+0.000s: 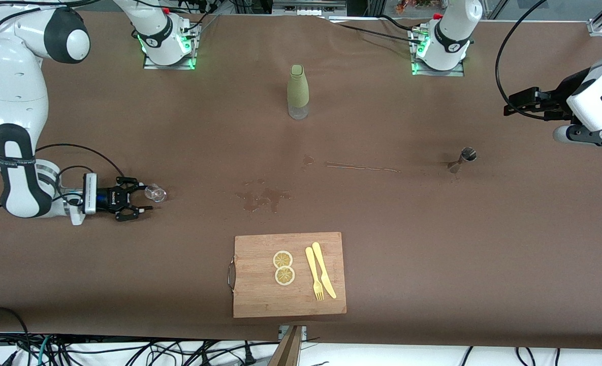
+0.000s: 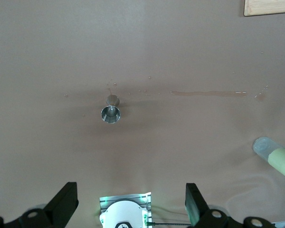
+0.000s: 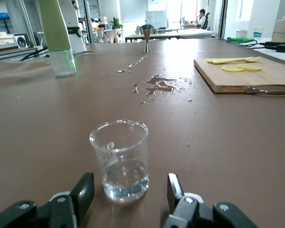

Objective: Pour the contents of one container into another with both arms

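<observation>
The pouring looks finished, judging by how things lie. Starting at the right arm's end of the desk, the right tool sits low at the small glass beaker. Its fingers stand spread on either side of the beaker with a gap on each side, so nothing is held. The beaker is upright on the desk, clear, with a little clear liquid in its bottom.

Toward the middle, wet splashes and a thin streak mark the desk. The green bottle stands upright farther from the front camera than these. The cutting board, nearer that camera, carries lemon slices and a yellow knife and fork.

A small metal measuring cup stands toward the left arm's end. The left tool hangs above that end of the desk, fully open and empty; this arm waits.

What seems left is only pulling the right arm away.
</observation>
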Controlling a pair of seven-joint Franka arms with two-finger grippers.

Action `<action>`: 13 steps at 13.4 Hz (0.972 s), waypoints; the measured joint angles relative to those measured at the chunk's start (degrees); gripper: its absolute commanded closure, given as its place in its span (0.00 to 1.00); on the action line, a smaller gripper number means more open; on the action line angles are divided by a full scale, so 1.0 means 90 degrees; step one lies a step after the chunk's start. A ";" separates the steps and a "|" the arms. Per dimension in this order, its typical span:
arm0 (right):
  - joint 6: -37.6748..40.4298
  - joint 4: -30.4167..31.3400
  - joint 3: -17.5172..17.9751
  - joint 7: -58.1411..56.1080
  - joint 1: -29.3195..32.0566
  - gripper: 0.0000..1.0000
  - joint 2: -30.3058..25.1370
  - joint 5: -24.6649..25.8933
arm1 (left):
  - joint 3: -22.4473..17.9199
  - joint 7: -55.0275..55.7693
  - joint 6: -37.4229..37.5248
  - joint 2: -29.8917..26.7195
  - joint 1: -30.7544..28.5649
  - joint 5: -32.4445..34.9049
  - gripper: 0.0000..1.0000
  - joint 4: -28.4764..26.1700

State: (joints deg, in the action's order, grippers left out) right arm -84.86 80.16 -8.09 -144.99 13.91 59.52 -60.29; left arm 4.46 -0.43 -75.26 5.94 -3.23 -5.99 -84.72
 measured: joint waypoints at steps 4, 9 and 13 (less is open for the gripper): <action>0.0041 -0.0376 -0.0230 0.0044 0.0018 0.29 -0.0179 0.0355 | 0.0008 -0.0005 -0.0011 0.0094 0.0000 0.0176 0.00 0.0134; 0.0031 -0.0558 -0.0228 0.1397 -0.0175 0.00 -0.1567 0.1920 | -0.0002 -0.0005 -0.0011 0.0157 -0.0028 0.0176 0.00 0.0160; 0.0010 -0.0386 -0.0207 0.3489 -0.0604 0.00 -0.3158 0.3435 | 0.0025 -0.0006 -0.0012 0.0163 -0.0020 0.0176 0.00 0.0170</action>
State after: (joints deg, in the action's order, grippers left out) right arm -84.77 76.68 -9.95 -113.59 8.47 31.10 -29.37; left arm 4.68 -0.48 -75.37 7.41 -3.41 -4.40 -83.19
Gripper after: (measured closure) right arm 0.009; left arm 0.000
